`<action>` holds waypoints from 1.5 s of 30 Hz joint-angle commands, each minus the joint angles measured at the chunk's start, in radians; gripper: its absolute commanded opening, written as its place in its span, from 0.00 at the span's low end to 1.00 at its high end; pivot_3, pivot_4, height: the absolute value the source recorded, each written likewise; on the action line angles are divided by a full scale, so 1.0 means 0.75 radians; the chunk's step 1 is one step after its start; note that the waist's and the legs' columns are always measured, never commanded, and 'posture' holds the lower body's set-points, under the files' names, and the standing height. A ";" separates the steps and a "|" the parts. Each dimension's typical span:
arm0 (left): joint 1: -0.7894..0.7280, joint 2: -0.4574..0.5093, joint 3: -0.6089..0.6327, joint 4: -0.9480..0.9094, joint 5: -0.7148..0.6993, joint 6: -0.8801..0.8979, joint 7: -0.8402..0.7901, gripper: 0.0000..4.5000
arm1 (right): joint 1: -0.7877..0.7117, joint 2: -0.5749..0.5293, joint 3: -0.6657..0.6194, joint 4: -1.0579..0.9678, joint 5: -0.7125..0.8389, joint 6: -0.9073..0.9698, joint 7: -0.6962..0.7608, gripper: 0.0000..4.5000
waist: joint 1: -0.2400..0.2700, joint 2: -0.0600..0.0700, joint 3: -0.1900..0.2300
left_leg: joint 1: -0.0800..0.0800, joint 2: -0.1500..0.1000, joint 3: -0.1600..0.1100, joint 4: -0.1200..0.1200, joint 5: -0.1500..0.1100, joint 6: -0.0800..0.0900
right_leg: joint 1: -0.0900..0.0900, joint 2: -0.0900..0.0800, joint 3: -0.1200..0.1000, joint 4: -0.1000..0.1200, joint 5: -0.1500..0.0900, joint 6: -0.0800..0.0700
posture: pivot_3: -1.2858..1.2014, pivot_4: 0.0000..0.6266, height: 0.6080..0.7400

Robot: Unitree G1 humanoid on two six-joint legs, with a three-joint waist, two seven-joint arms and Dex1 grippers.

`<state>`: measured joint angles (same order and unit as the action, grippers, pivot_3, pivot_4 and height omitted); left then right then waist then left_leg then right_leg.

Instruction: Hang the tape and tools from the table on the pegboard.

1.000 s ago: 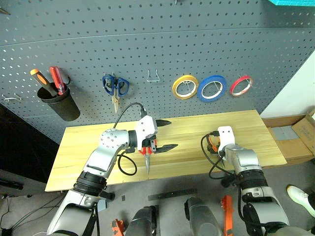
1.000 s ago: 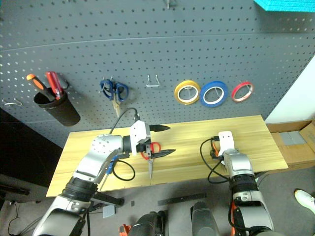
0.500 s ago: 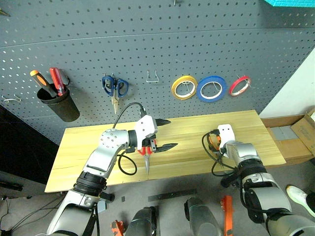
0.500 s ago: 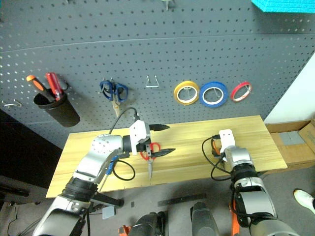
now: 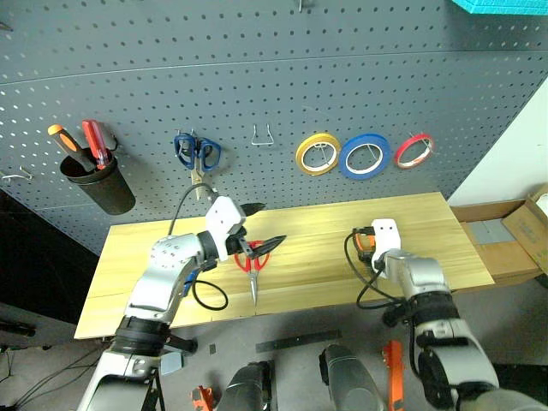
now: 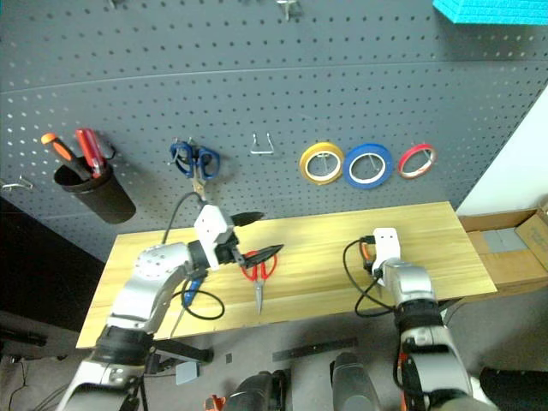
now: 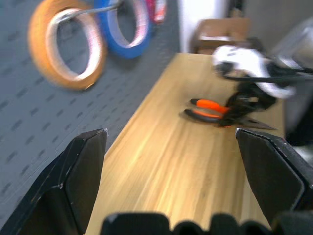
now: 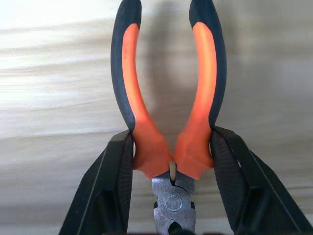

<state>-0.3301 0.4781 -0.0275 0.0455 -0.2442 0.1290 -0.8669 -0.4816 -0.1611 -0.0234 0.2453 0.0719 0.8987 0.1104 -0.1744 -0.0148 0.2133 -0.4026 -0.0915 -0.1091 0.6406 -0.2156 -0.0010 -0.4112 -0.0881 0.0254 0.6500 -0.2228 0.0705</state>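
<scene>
Closing since a second ago, the right gripper now has its jaws clamped on the pliers at the surface's four o'clock. Left gripper, jaws apart, has withdrawn toward nine o'clock, leaving the red-handled scissors lying.

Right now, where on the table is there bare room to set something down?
The table is bare from the right hand, closed on the pliers, to its right edge, and between those pliers and the red scissors. The left end beyond the left hand is bare too. Around the scissors it is crowded.
</scene>
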 commanded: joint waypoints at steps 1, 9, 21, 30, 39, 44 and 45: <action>0.094 0.041 0.139 -0.119 -0.071 0.022 0.055 1.00 | 0.094 0.033 0.192 -0.598 -0.008 0.027 0.017 0.40 | 0.002 0.000 0.000 | 0.000 0.000 0.000 0.000 0.000 0.000 | -0.001 0.000 0.000 0.000 0.000 0.000 | 0.44 0.27 1.00; 0.237 0.027 0.376 -0.268 -0.157 0.122 0.284 1.00 | -0.096 0.137 0.452 -0.950 -0.052 -0.033 0.027 0.40 | 0.030 -0.001 0.000 | 0.000 0.000 0.000 0.000 -0.001 -0.002 | -0.004 0.001 0.004 -0.001 -0.003 0.006 | 0.46 0.26 1.00; 0.137 0.012 0.369 -0.373 -0.169 0.233 0.449 1.00 | -0.790 0.379 0.262 -0.161 -0.023 -0.561 0.018 0.40 | 0.101 -0.007 -0.004 | 0.001 0.000 0.001 -0.003 0.000 -0.004 | -0.012 0.003 0.005 -0.002 0.005 -0.005 | 0.50 0.23 1.00; -0.050 0.019 0.257 -0.424 -0.125 0.406 0.525 1.00 | -1.105 0.331 0.203 0.597 -0.106 -1.161 0.024 0.40 | 0.133 -0.009 -0.005 | 0.000 0.000 0.002 -0.018 0.004 -0.011 | -0.014 0.005 0.008 -0.002 0.005 -0.006 | 0.53 0.21 1.00; -0.112 -0.015 0.216 -0.385 -0.102 0.376 0.530 1.00 | -1.193 0.250 0.183 1.010 -0.184 -1.429 0.003 0.40 | 0.150 -0.010 -0.006 | 0.000 0.002 0.004 -0.018 0.005 -0.013 | -0.016 0.009 0.012 -0.001 0.006 -0.008 | 0.55 0.19 1.00; -0.146 -0.037 0.195 -0.334 -0.088 0.336 0.525 1.00 | -1.207 0.237 0.143 1.153 -0.173 -1.481 -0.024 0.40 | 0.168 -0.010 -0.006 | 0.000 0.010 0.004 -0.017 0.008 -0.017 | -0.015 0.017 0.012 -0.002 0.010 -0.013 | 0.55 0.19 1.00; -0.150 -0.041 0.192 -0.322 -0.085 0.328 0.523 1.00 | -1.207 0.237 0.140 1.170 -0.176 -1.489 -0.029 0.40 | 0.171 -0.010 -0.006 | 0.000 0.014 0.005 -0.017 0.009 -0.018 | -0.015 0.020 0.012 -0.003 0.011 -0.016 | 0.55 0.20 1.00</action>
<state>-0.4209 0.4522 0.1164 -0.1893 -0.3113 0.4046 -0.4718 -1.3468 0.0286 0.1081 1.1262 -0.0624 -0.1869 0.1097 -0.0463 -0.0223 0.2089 -0.4023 -0.0787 -0.1050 0.6274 -0.2086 -0.0157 -0.4226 -0.0708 0.0337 0.6478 -0.2133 0.0571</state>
